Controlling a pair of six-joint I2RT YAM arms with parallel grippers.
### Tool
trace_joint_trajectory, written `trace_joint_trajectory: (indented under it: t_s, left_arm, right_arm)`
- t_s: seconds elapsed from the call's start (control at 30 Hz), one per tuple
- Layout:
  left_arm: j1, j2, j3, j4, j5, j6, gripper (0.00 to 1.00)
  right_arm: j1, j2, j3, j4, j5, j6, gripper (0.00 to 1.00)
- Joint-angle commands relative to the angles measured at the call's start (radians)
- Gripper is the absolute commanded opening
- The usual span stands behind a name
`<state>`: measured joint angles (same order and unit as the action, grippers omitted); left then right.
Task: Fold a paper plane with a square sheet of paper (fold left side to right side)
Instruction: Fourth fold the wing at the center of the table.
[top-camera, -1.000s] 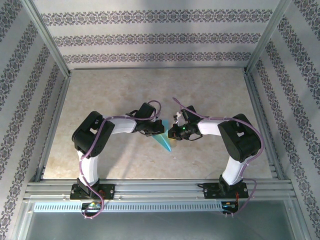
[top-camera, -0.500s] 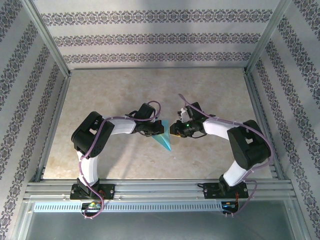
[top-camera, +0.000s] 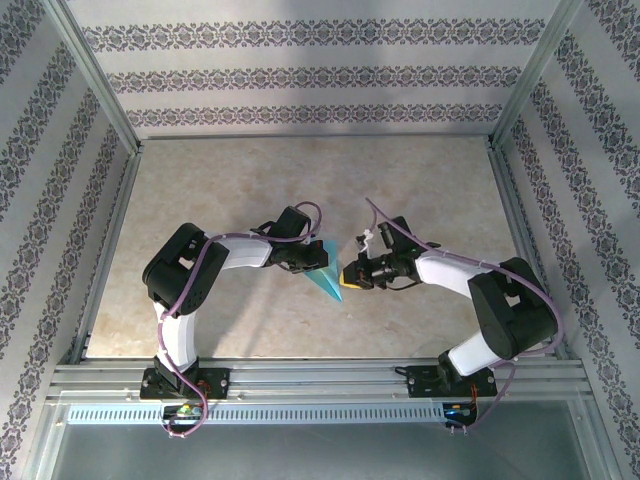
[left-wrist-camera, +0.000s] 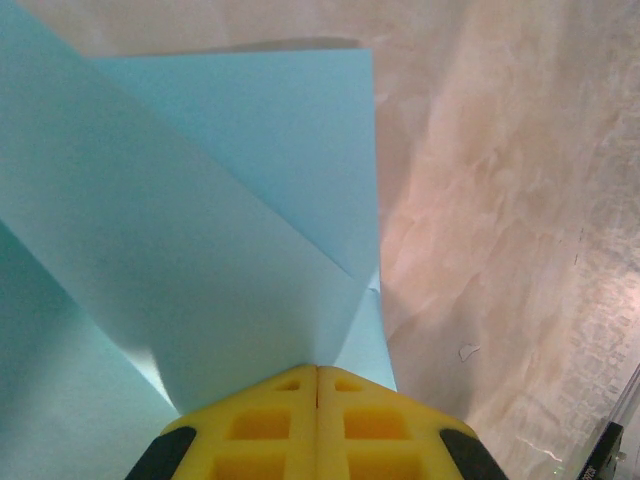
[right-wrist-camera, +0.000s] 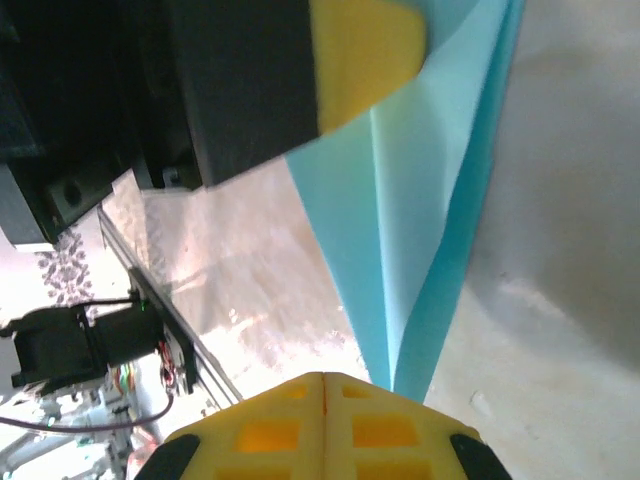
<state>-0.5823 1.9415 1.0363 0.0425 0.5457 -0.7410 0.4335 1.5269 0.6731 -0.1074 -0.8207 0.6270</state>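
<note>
Overall, the place is a small booth with patterned walls (top-camera: 300, 75) on the far, left and right sides, white with dark flowered bands. Metal posts stand in the far corners, and a metal rail (top-camera: 320, 380) runs along the near edge. The table (top-camera: 300, 180) is a pale beige surface with a marble-like pattern; it looks matte.

Both arms reach toward the middle of the table. The left arm (top-camera: 190, 270) bends in from the left and the right arm (top-camera: 500, 300) from the right, so the two claws are very near each other.

The left gripper (top-camera: 312, 262) has its yellow pads (left-wrist-camera: 270, 425) pressed together on the sheet of paper (top-camera: 327, 281), and the turquoise folds spread out from the seam in the left wrist view. The right gripper (top-camera: 350, 273) is held above the table, just right of the sheet. Its pads (right-wrist-camera: 270, 435) are also pressed together, and the narrow end of the paper goes down behind one pad; it is not pinched there.

The sheet is folded to a narrow triangle with its tip pointing to the near side, between the two claws at the table centre.
</note>
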Motion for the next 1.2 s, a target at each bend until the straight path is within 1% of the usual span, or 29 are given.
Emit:
trace_joint_trajectory:
  t_s: [0.0,0.23,0.8,0.97,1.17]
  left_arm:
    - [0.003,0.001,-0.03,-0.086,-0.043,-0.001,0.0]
    - [0.004,0.001,-0.029,-0.09,-0.044,-0.001,0.0]
    - [0.005,0.001,-0.033,-0.088,-0.046,-0.004,0.0]
    - [0.006,0.0,-0.036,-0.086,-0.046,-0.004,0.0]
    - [0.007,-0.004,-0.038,-0.088,-0.048,-0.003,0.0]
  right_arm:
    - [0.02,0.014,-0.027,0.079,-0.048,0.041,0.0]
    - [0.061,0.076,-0.032,0.166,-0.039,0.08,0.0]
    - [0.106,0.122,-0.076,0.191,0.02,0.093,0.0]
    - [0.113,0.113,-0.081,0.21,0.018,0.105,0.0]
    - [0.087,0.06,-0.055,0.201,0.007,0.103,0.0]
